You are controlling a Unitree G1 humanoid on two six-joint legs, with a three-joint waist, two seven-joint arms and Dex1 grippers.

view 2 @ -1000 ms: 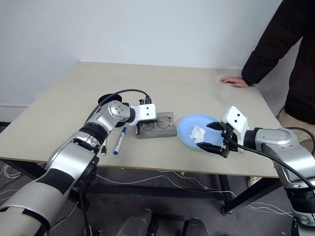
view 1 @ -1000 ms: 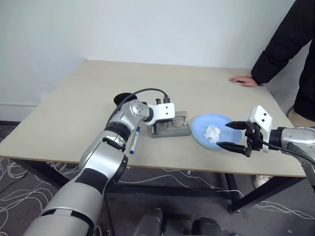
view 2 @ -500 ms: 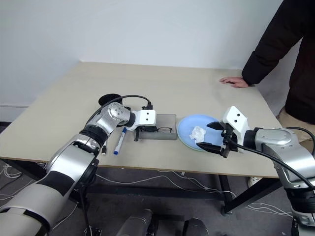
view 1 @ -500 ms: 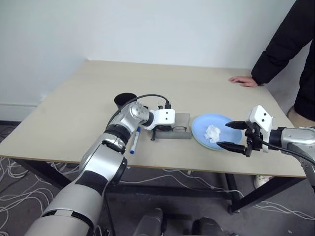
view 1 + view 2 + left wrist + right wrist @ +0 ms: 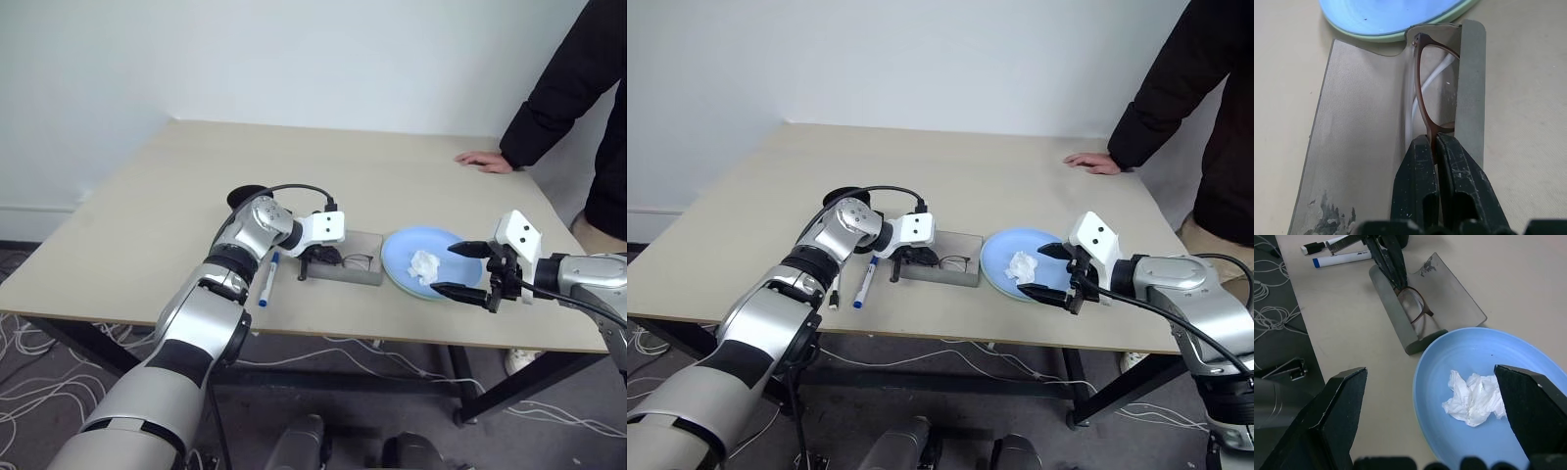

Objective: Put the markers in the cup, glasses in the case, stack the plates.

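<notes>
Left gripper (image 5: pixel 1436 147) pinches the glasses (image 5: pixel 1425 93) by the frame, inside the open case (image 5: pixel 1361 127). Right gripper (image 5: pixel 468 270) hangs wide open, empty, over the near rim of the stacked plates (image 5: pixel 397 257), a tissue (image 5: pixel 422 264) on them. Two markers (image 5: pixel 862 282) lie left of the case; cup (image 5: pixel 245 198) behind. Farther off, a person's hand (image 5: pixel 484 160) rests on the table (image 5: pixel 147 206).

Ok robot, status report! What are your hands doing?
Left end effector shut on glasses, holding them in open case. Right end effector open, hovering over blue plate. Crumpled tissue sits on plate.
</notes>
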